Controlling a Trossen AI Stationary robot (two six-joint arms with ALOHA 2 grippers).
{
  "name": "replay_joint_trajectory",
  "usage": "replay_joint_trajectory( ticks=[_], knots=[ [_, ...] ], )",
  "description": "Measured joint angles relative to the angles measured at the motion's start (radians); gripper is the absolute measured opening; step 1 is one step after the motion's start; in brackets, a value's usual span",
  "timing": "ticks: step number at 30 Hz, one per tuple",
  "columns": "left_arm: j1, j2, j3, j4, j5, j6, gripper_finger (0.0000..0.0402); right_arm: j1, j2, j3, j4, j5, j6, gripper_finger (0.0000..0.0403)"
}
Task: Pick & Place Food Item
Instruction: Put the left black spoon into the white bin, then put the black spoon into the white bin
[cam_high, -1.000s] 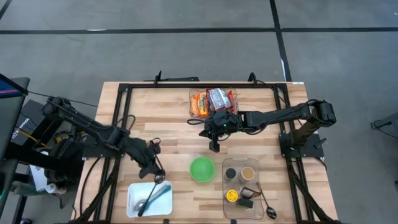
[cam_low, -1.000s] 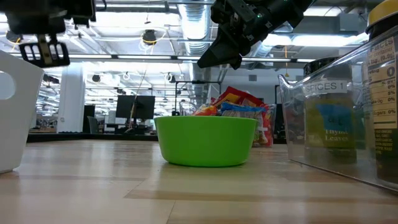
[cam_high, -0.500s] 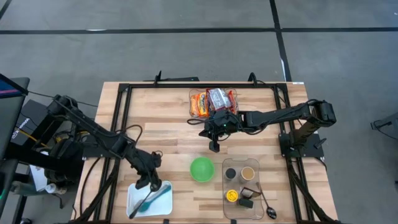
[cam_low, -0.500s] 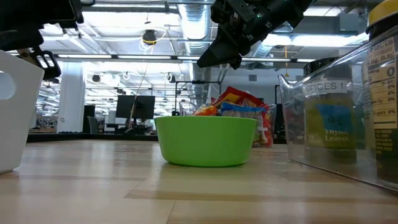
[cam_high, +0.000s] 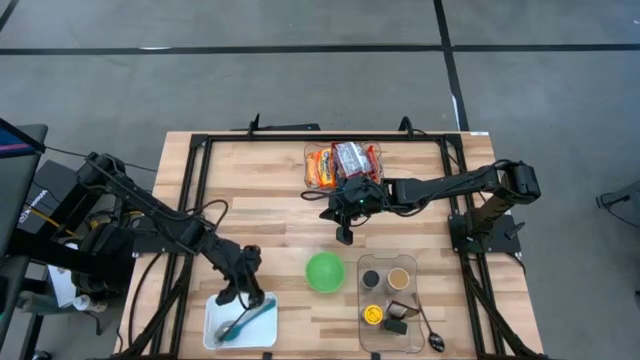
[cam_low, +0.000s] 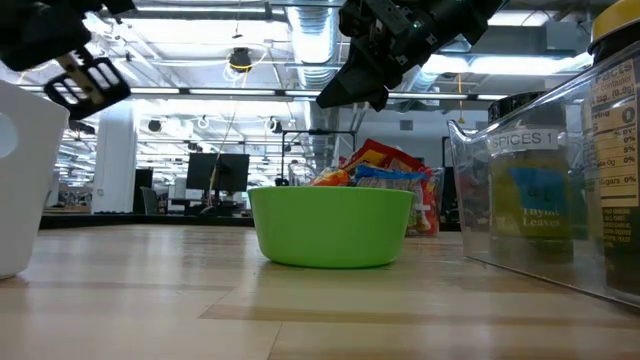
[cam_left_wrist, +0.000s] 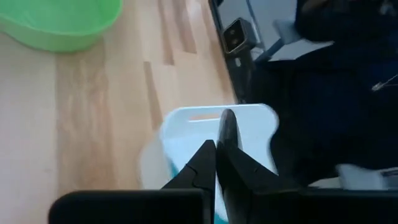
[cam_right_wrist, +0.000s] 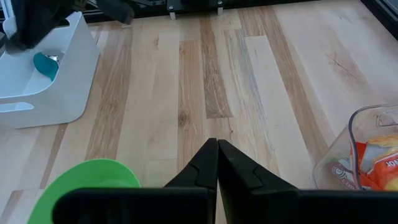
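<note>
Orange and red snack bags lie in a clear container at the table's far middle; one bag shows through its wall. A green bowl stands on the wood near the centre. My right gripper hangs shut above the table between the container and the bowl, with nothing in it. My left gripper is shut on a dark spoon over the far rim of a white bin; in the low view it is tilted above the bin.
The white bin holds a teal utensil. A clear spice organiser with jars and a spoon stands right of the bowl. Black frame rails run along the table's sides. Bare wood lies between bowl and bin.
My left gripper has moved toward the table's near edge and a little down, from beside the bin to over its far rim, and has rolled about its own axis. It has stayed shut.
</note>
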Motion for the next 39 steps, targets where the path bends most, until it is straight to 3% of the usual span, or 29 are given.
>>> replay_joint_trajectory(
  ticks=[8, 25, 39],
  knots=[
    [0.0, 0.001, -0.001, -0.004, -0.006, 0.187, 0.0003, 0.0, 0.0, 0.0, 0.0, 0.0, 0.0, 0.0004],
    [-0.005, 0.001, -0.001, -0.004, 0.045, 0.184, 0.001, 0.0, 0.0, 0.0, 0.0, 0.0, 0.0, 0.0004],
    [-0.005, 0.0, -0.001, -0.002, 0.046, 0.148, 0.0052, 0.0, 0.0, 0.0, -0.001, 0.0, 0.0, 0.0004]
  ],
)
